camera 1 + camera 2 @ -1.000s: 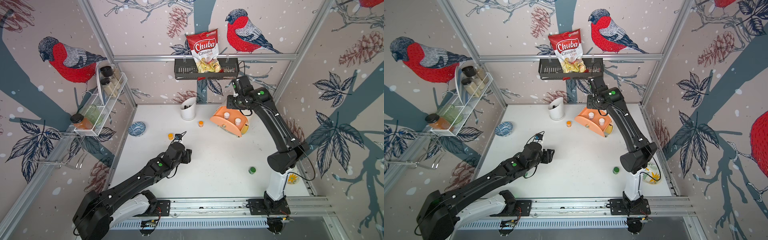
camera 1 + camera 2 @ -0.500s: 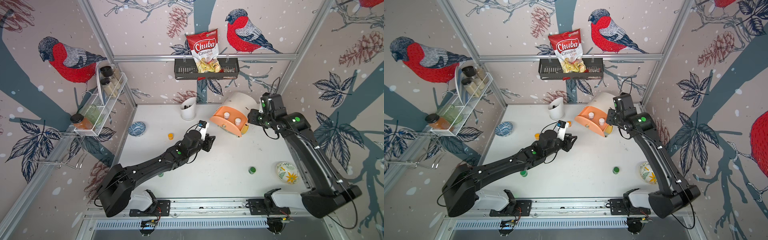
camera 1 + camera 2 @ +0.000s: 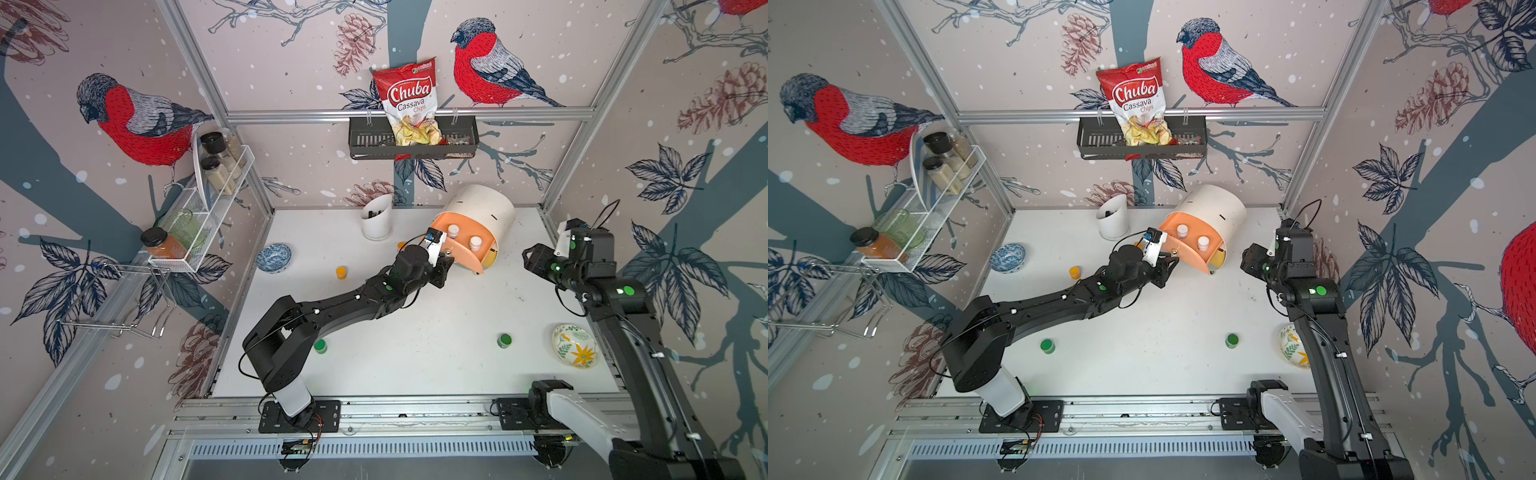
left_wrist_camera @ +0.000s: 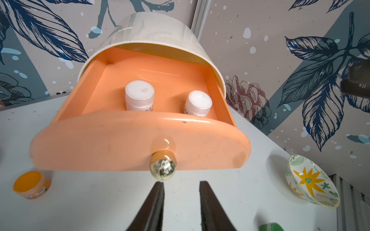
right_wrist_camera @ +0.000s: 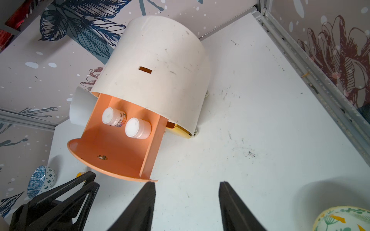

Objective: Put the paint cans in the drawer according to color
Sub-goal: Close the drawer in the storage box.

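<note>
The peach drawer [image 4: 120, 144], pulled out of the chest [image 4: 152, 30], holds 2 white cans [image 4: 139, 96], with 1 orange can [image 4: 32, 185] beside it, the left gripper [image 4: 181, 183] slightly spread and empty just before its knob [image 4: 163, 168], and the right gripper [image 5: 187, 184] spread and empty nearby.

**Odds and Ends Around the White Table**

A red Chuba Cassava Chips bag [image 3: 405, 99] stands in a black wall basket [image 3: 365, 143] on the back rail. On the left wall, a white wire shelf [image 3: 195, 262] holds 2 black-lidded jars [image 3: 212, 143] with pale contents, a green glass [image 3: 183, 226] and an amber jar [image 3: 160, 245]. On the table [image 3: 415, 357] sit a white slant-topped cup [image 3: 376, 224] near the back, a blue patterned bowl [image 3: 273, 257] by the left edge and a flowered dish [image 3: 575, 347] by the right. Bullfinch wallpaper [image 3: 137, 120] covers the walls.
</note>
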Controlling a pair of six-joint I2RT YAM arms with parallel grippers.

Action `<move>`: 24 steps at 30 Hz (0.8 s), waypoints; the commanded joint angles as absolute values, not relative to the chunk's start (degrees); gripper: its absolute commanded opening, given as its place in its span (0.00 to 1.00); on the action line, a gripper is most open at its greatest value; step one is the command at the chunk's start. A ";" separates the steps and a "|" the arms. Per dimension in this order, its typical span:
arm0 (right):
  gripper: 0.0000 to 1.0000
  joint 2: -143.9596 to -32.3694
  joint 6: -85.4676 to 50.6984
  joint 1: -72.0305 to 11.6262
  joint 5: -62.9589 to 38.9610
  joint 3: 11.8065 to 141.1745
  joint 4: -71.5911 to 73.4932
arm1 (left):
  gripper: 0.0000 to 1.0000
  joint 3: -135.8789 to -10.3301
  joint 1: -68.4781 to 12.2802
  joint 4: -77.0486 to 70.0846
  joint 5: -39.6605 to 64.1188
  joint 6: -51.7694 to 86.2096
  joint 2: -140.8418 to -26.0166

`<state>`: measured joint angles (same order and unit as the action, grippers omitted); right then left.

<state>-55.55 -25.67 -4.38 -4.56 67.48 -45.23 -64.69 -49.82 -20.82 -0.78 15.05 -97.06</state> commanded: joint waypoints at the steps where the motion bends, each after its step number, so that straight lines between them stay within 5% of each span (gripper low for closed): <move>1: 0.56 -54.42 -25.36 -2.55 -9.08 65.72 -42.18 | 0.28 -67.14 -49.92 -22.72 -3.61 14.93 -99.49; 14: 0.56 -53.42 -24.52 -0.01 -11.45 64.07 -42.01 | 0.33 -69.18 -49.92 -23.18 -4.58 15.23 -102.14; 24: 0.56 -53.49 -24.43 0.09 -11.95 63.21 -41.01 | 0.27 -73.26 -49.92 -23.10 -4.31 14.24 -105.00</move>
<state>-53.54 -25.23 0.05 -10.96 63.68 -43.11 -72.07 -49.89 -20.88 -4.47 15.25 -104.33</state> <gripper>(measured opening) 0.558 0.289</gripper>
